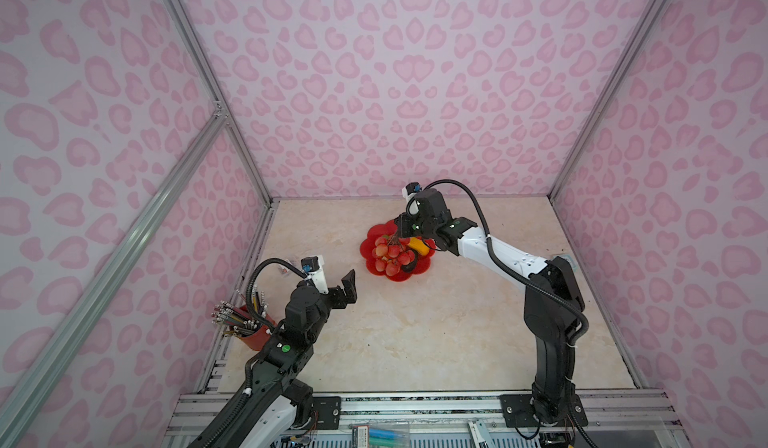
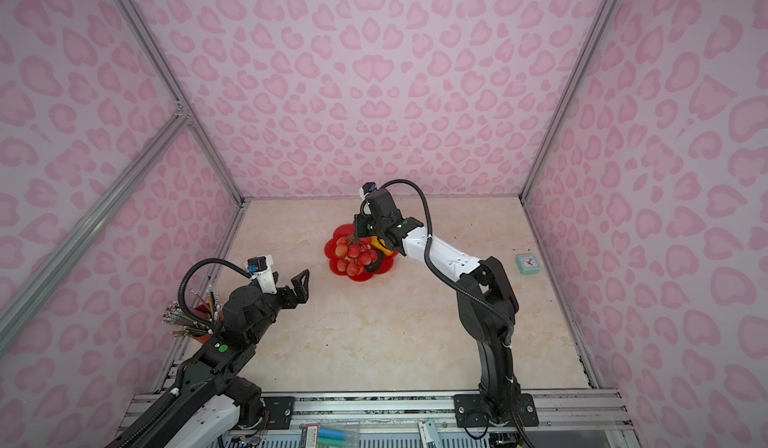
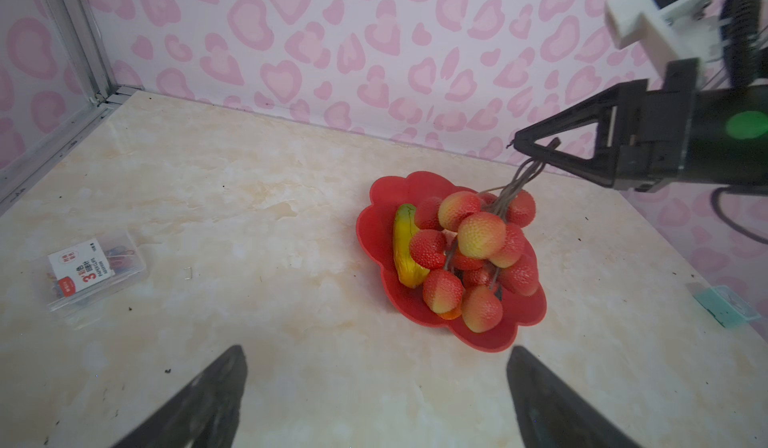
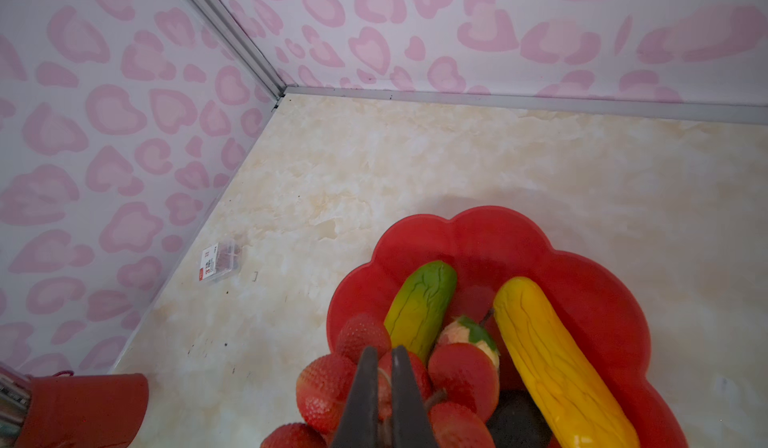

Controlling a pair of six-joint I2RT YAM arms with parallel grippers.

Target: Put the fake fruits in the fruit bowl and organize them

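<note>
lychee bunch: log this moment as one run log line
right gripper: shut on lychee bunch stems | lychee bunch: over fruit bowl | left gripper: open, empty, apart from fruit bowl | release: not yet done

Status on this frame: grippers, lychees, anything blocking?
Left gripper open, away from fruit bowl. Right gripper shut on lychee bunch stems; lychees resting in bowl. Nothing blocking.

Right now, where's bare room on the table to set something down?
Bare: the wide middle of the table, on the near side of the bowl, and the strip between bowl and back wall. Crowded: the bowl itself, and the left edge by the pencil cup and clip box.
</note>
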